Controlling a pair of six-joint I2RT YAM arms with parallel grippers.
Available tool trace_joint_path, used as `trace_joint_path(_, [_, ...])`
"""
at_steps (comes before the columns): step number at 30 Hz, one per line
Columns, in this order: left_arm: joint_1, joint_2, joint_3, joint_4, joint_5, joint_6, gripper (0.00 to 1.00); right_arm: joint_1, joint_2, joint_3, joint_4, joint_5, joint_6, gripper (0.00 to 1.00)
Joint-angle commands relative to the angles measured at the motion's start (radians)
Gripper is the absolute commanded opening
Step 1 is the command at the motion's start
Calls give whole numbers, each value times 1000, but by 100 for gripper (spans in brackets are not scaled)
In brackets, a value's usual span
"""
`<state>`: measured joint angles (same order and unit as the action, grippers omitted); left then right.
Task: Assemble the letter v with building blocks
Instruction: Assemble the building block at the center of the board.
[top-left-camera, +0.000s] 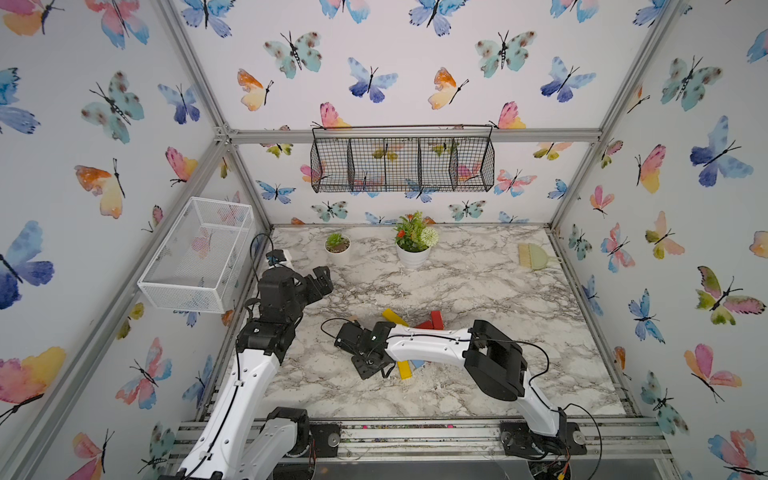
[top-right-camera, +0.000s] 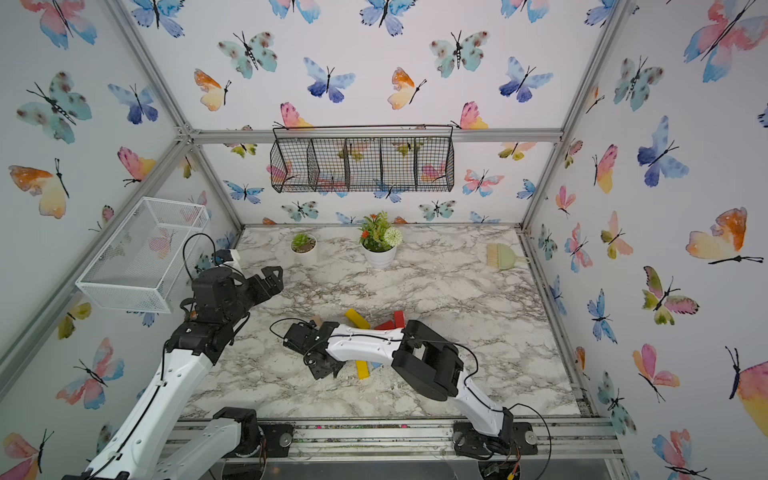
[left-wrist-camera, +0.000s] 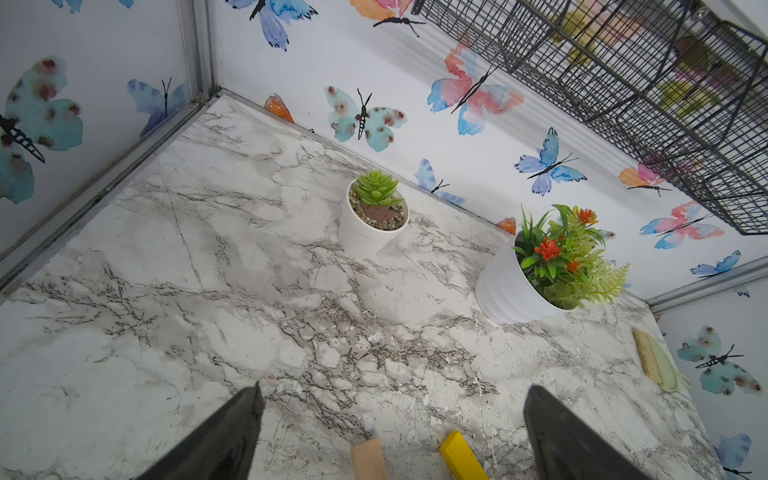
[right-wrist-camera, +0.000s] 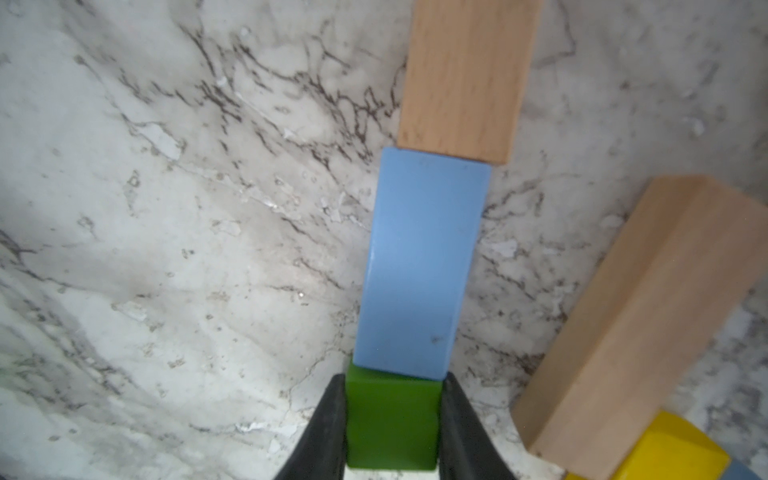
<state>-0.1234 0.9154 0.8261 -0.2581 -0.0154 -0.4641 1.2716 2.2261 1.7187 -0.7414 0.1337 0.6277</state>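
I read the marble-patterned table (top-left-camera: 478, 282) as a clock face from a top view, with twelve at the back wall.

My right gripper (right-wrist-camera: 394, 378) sits just toward six from centre. Its jaws are narrowed firmly onto the small green wooden cube (right-wrist-camera: 392, 424). In the right wrist view, the cube's far edge meets one end of the flat light blue wooden bar (right-wrist-camera: 419, 266). That bar butts end to end against a flat tan wooden bar (right-wrist-camera: 461, 79), and together they make one straight arm. A second, thicker tan wooden bar (right-wrist-camera: 640, 311) slants away beside them, with a yellow wooden block (right-wrist-camera: 673, 453) at its near end, apart from the cube.

My left gripper (left-wrist-camera: 395, 388) hangs near nine with its jaws spread wide and nothing between them.

I judge this to be the step of seating the cube as the point of the V. I cannot tell whether it is down on the table yet, so I would lower it slowly and level. Its face should stay square to the blue bar's end, because any forward push would shove that arm out of line. I would then open the jaws gently and lift straight up so neither finger drags the cube. The slanted tan bar looks to need closing in on the cube afterwards.
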Motion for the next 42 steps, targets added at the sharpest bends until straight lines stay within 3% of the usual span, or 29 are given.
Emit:
trace_joint_path(1, [9,-16,-7,19,19,2,98,6,46,8,-69,17,3,29])
trace_joint_path(19, [9,-21,-6,17,17,2,98,6,30,23,-64,34,-11,53])
trace_joint_path(31, [13,-16,-8,14,10,5,98,8,-121,-81,5,115,-46,76])
trace_joint_path(42, [16,-10,-9,14,6,5,98,32,-186,-193,20,132,-76,79])
